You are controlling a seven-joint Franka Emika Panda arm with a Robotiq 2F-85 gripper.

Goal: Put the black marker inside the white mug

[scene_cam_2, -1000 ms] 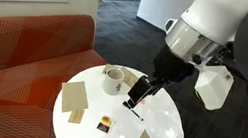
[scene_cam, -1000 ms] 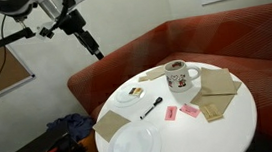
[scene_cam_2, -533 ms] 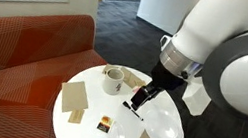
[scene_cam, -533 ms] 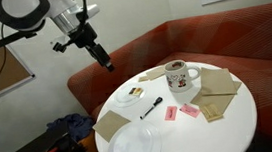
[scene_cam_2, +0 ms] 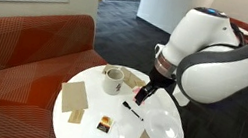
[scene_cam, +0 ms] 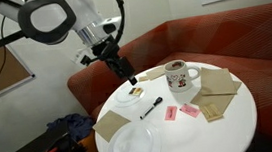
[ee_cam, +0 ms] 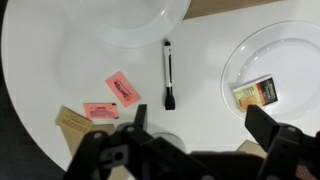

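The marker (ee_cam: pixel 168 72) lies flat on the bare white table (ee_cam: pixel 40 60), in the open strip between the big plate (ee_cam: pixel 120 20) and the small plate (ee_cam: pixel 290 40) that carries a snack packet (ee_cam: pixel 258 93). Two pink packets (ee_cam: pixel 122 88) sit just beside it but apart from it. Nothing touches it, so there is room for a finger on either side. The mug (scene_cam: pixel 180 77) stands upright near the sofa-side edge among brown napkins (scene_cam: pixel 217 81), well apart from the marker. Its mouth faces up, which suits dropping the marker in end first. The gripper (ee_cam: pixel 200 132) hangs above the table with its jaws spread wide and nothing between them. In an exterior view it (scene_cam: pixel 130 78) is over the small plate rather than over the marker, and it touches nothing. In the wrist view the marker runs straight away from the camera while the fingers (ee_cam: pixel 135 125) are spread crosswise. That fits closing across the thin body rather than along it. The marker sits off toward one finger rather than centred in the gap, so I judge this an approach: the arm must shift sideways and descend before a pinch.
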